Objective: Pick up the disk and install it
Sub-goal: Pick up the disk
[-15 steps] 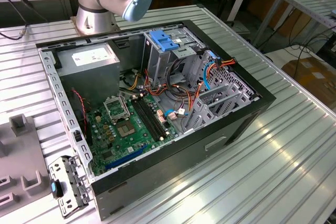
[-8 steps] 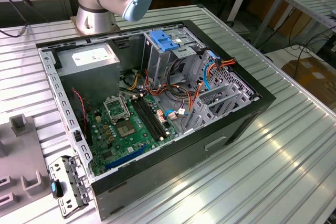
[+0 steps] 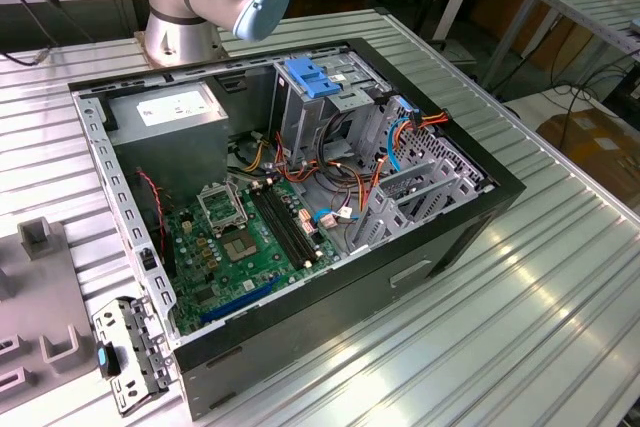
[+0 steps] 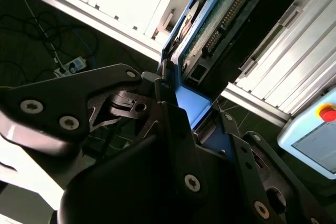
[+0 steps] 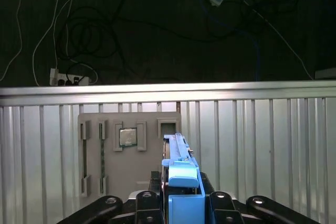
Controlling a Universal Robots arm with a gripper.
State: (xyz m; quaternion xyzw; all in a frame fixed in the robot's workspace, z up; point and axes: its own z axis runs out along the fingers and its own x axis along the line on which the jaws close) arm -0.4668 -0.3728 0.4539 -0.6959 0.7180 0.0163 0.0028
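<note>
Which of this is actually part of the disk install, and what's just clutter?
Job: gripper, shut on the disk; open computer case; its drive cage.
Lying about: grey parts tray with a chip; power strip; loose metal bracket.

- Gripper [image 5: 182, 203] clamped on disk [image 5: 180, 161], whose blue frame is seen edge-on, over the ribbed table [image 5: 262, 145].
- Grey fixture plate [image 5: 110, 182] lies on the table behind the disk, with a chip [image 5: 127, 137] in one pocket.
- Dark floor past the table edge: cables [image 5: 84, 35], power strip [image 5: 68, 78].
</note>
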